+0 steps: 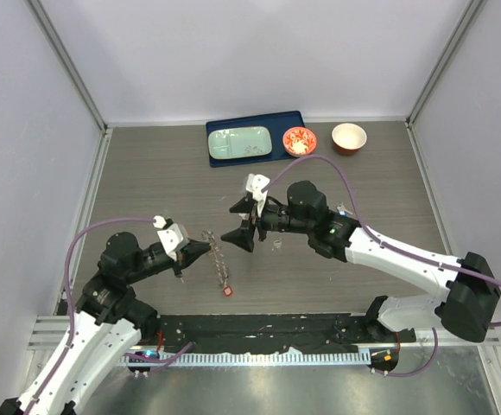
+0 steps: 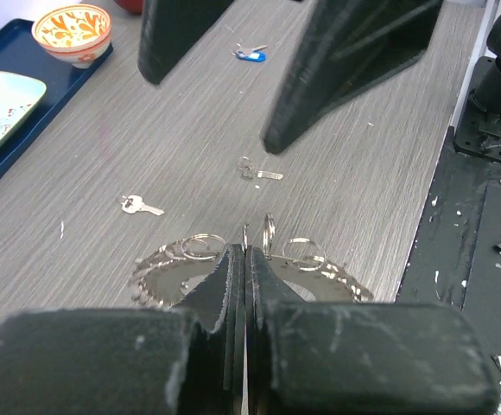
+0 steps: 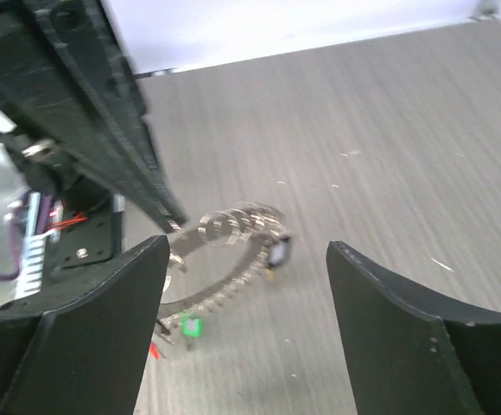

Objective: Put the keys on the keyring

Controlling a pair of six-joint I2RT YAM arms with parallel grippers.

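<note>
My left gripper (image 1: 200,250) is shut on the near rim of the keyring (image 1: 218,259), holding it tilted on edge well above the table. In the left wrist view the closed gripper (image 2: 244,252) pinches the jagged dark ring (image 2: 337,275), which carries several small split rings. My right gripper (image 1: 238,223) is open and empty, just right of the ring; the keyring (image 3: 233,270) lies ahead of the right gripper (image 3: 246,246). A green key (image 3: 190,327) and a red key (image 3: 278,251) hang on it. Loose silver keys (image 2: 141,206) (image 2: 259,172) and a blue key (image 2: 250,54) lie on the table.
A blue tray (image 1: 294,121) with a pale green plate (image 1: 240,143) and a red-and-white bowl (image 1: 300,141) stands at the back, with another bowl (image 1: 349,137) to its right. The black base rail (image 1: 259,333) runs along the near edge.
</note>
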